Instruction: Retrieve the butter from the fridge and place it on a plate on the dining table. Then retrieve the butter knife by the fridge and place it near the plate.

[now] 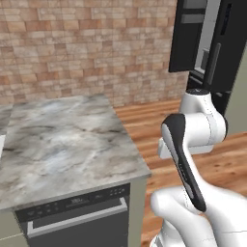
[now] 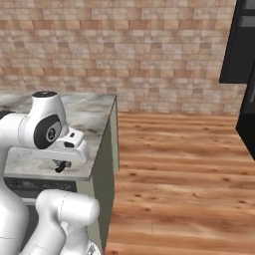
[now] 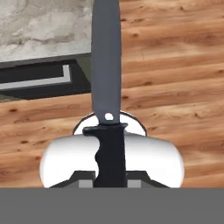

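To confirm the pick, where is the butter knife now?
In the hand view the butter knife is held between the gripper's fingers by its black handle, blade pointing up the picture over the wooden floor.

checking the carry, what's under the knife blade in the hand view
Under the knife, held in the shut pincer, lie the wooden floor, a corner of the marbled counter and the dark appliance front below it. The blade covers a strip of each.
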Robot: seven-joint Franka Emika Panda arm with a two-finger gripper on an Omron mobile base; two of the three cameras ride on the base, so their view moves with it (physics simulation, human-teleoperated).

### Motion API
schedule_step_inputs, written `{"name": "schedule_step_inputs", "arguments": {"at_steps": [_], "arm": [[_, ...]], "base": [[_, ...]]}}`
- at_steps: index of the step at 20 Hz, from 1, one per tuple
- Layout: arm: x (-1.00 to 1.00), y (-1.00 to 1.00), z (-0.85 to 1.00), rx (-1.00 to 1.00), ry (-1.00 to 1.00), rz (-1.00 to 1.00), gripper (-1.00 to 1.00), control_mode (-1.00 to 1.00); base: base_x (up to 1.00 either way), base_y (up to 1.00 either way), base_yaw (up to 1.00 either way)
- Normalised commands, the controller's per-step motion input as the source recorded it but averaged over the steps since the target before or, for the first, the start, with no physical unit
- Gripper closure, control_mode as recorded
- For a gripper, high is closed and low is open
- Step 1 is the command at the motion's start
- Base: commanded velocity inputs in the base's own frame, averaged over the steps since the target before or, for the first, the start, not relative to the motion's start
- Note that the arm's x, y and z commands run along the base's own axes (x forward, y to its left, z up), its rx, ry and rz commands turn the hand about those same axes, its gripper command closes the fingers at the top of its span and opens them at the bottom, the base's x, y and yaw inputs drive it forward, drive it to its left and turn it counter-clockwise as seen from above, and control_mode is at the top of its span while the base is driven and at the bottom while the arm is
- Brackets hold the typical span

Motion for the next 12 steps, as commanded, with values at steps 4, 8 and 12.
{"name": "schedule_step_inputs", "arguments": {"at_steps": [4,8,12], "arm": [[0.00,0.00,0.00,0.00,0.00,0.00,1.00,1.00],[0.00,0.00,0.00,0.00,0.00,0.00,1.00,1.00],[0.00,0.00,0.00,0.00,0.00,0.00,1.00,1.00]], "base": [[0.05,-1.00,-0.01],[0.31,-1.00,0.00],[0.73,-0.90,0.06]]}}
